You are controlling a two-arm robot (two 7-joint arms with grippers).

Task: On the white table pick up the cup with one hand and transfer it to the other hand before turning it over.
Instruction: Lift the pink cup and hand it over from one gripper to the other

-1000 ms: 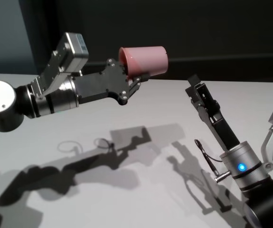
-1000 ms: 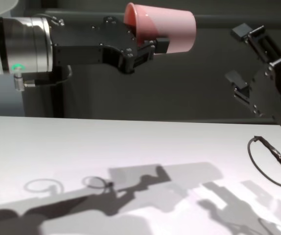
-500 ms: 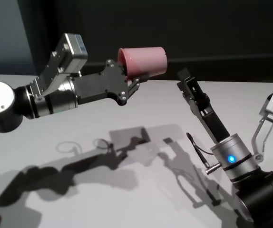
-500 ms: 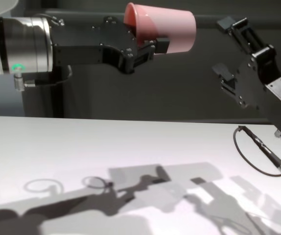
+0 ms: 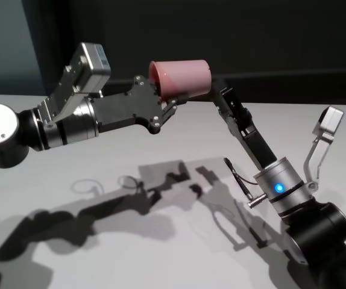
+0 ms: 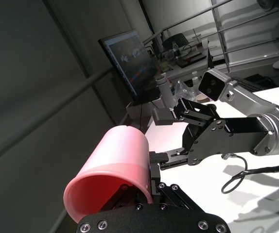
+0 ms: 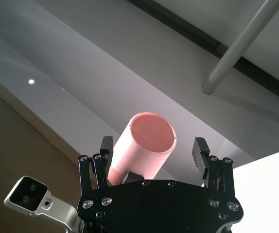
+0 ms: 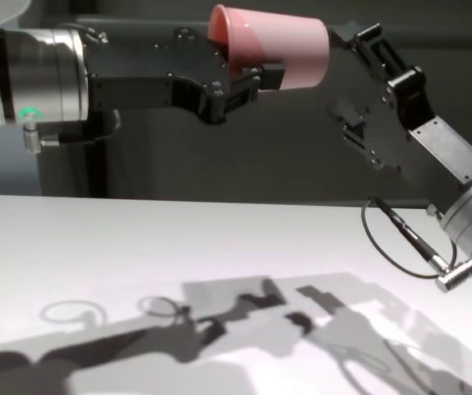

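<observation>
Above the white table (image 5: pixel 100 241), one cup (image 5: pixel 182 77) clamped by left end effector (image 5: pixel 170 102); right end effector (image 8: pixel 347 74) wide.

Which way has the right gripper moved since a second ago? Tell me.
Yes: the right gripper moved toward the robot's left, closing on the cup, which stays put.

The right gripper (image 8: pixel 344 74), a second ago well off to the right of the cup (image 8: pixel 281 51), now sits right at the cup's closed base with its jaws wide on either side of it. Its arm leans further left over the bench (image 5: pixel 161 253), and its shadow has slid left too.
</observation>
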